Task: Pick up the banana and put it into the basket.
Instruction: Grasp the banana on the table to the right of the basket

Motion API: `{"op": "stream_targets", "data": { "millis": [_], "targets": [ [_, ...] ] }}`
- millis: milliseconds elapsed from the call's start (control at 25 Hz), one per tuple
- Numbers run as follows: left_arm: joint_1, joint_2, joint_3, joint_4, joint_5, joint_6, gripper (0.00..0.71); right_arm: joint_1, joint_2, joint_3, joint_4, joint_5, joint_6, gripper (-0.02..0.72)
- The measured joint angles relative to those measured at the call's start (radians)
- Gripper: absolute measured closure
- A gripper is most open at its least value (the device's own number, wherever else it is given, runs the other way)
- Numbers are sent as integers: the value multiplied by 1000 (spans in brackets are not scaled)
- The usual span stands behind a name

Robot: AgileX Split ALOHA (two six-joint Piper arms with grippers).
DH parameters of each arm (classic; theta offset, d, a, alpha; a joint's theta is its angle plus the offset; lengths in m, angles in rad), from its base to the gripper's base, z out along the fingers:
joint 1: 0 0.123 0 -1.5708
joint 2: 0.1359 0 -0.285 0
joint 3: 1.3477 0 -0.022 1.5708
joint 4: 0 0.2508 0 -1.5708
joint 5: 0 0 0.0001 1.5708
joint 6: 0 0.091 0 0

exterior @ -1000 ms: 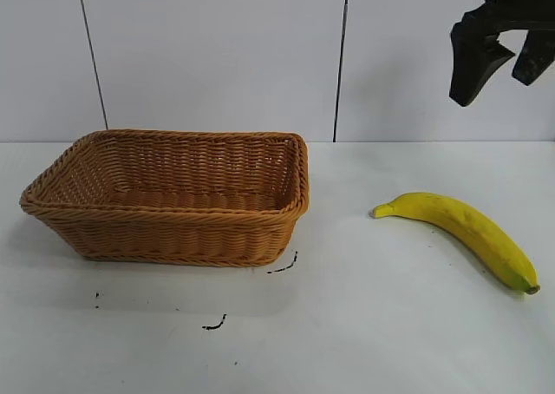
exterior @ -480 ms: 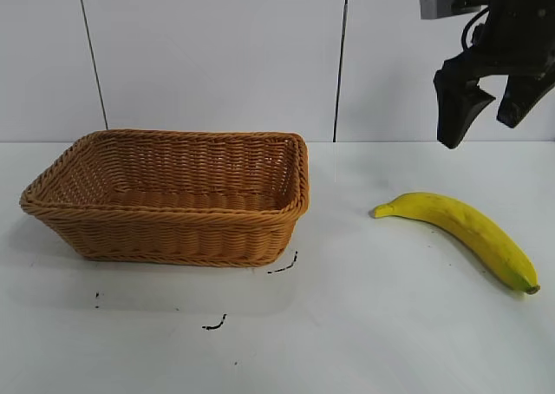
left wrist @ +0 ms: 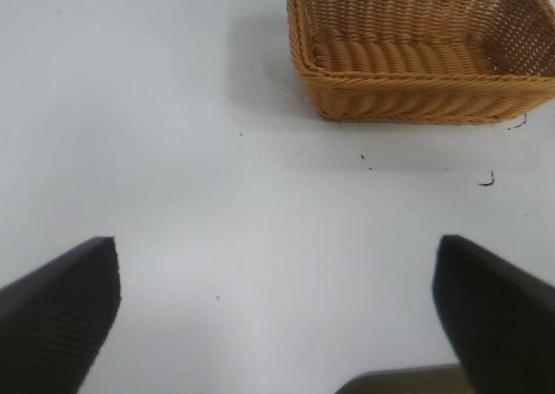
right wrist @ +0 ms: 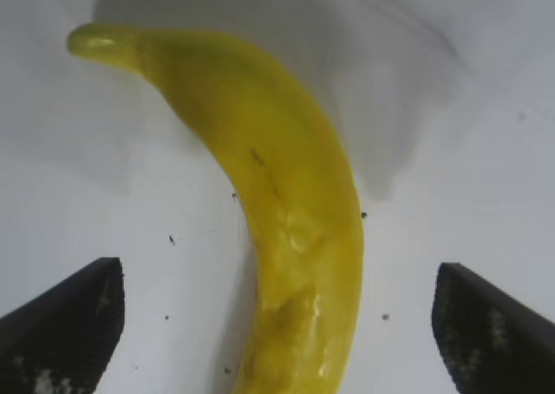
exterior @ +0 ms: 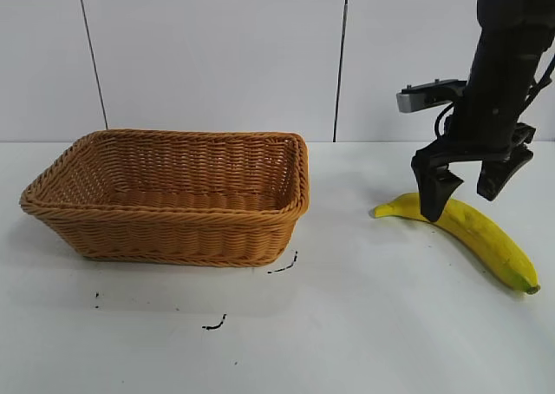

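The banana (exterior: 473,227) is bright yellow with a greenish stem. The basket (exterior: 173,194) is light-brown woven wicker. The counter (exterior: 347,325) is white with black marks.

Right arm (exterior: 503,60): matte black links, rounded upper housing, thick column below. Small grey rectangular block (exterior: 431,94) mounted on a bracket at the wrist, dark strip along its top. Thin black cables loop beside the wrist. Right gripper (exterior: 466,186): two black wedge-shaped fingers, tapering to blunt tips; inner faces show pale speckled wear in the right wrist view. Left gripper (left wrist: 277,307): two black fingers with fine ribbed texture on the pads (left wrist: 61,311)
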Motion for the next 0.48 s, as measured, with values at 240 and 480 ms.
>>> {"op": "stream_targets", "data": {
  "millis": [240,480],
  "targets": [
    [0,0,0,0,0,0,15,0,45,0,-3,-50,9,14],
    [0,0,0,0,0,0,15,0,69,0,-12,-49,23,14]
  ]
}}
